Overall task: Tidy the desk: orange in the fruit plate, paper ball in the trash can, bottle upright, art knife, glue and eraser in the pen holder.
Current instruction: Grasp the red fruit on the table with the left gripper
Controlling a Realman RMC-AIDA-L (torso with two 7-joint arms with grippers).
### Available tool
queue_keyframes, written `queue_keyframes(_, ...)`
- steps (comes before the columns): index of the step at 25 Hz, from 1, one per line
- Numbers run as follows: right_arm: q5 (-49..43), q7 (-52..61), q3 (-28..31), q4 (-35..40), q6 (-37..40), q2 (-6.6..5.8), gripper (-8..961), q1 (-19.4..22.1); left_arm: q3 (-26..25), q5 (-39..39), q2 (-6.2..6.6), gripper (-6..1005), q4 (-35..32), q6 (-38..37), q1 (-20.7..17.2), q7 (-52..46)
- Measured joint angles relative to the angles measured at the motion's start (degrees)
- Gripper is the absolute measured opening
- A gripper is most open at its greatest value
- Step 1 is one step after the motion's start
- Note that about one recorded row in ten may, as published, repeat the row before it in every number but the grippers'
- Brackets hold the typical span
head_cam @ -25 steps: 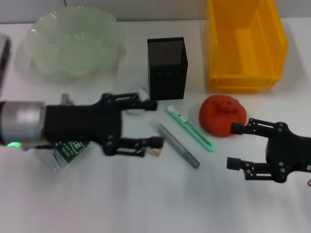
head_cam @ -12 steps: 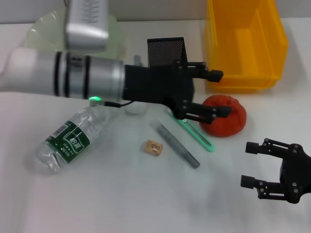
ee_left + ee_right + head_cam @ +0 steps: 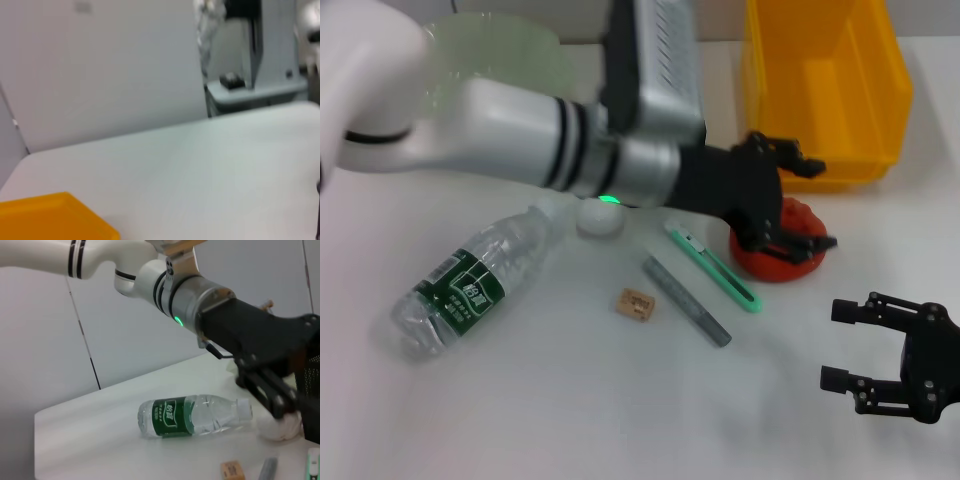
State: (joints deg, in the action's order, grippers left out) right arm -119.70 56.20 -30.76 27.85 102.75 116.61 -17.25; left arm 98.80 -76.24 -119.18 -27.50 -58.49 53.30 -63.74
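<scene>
The orange [image 3: 767,263] lies right of centre, partly covered by my left gripper [image 3: 817,204], which is open above it with one finger over the orange and the other over the bin's edge. The bottle [image 3: 468,282] lies on its side at the left and also shows in the right wrist view [image 3: 195,415]. The white paper ball [image 3: 600,219] sits beside the bottle's cap. The eraser [image 3: 636,303], the grey glue stick [image 3: 686,300] and the green art knife [image 3: 715,267] lie mid-table. My left arm hides the pen holder in the head view. My right gripper [image 3: 838,346] is open and empty at the front right.
The yellow bin [image 3: 820,95] stands at the back right, with its corner in the left wrist view [image 3: 50,217]. The green fruit plate [image 3: 510,50] at the back left is partly behind my left arm. Black mesh [image 3: 311,385] shows at the edge of the right wrist view.
My left arm has swung right, from over the eraser and bottle to above the orange, uncovering both. My right gripper has drawn back from the orange toward the front right.
</scene>
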Motion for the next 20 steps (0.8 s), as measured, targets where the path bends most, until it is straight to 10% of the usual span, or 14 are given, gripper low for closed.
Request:
queue_keyframes(5,0.0,0.3,0.0,-0.2,-0.1,-0.16,811,-0.3,14.4,1.1,0.0,809,-8.3,13.1,-1.6,-3.1)
queue_keyframes(20,0.0,0.4,0.0,-0.3,-0.1,-0.24,811,-0.4,20.1,0.5,-0.09,808,-8.2,23.1,-1.3,-6.1)
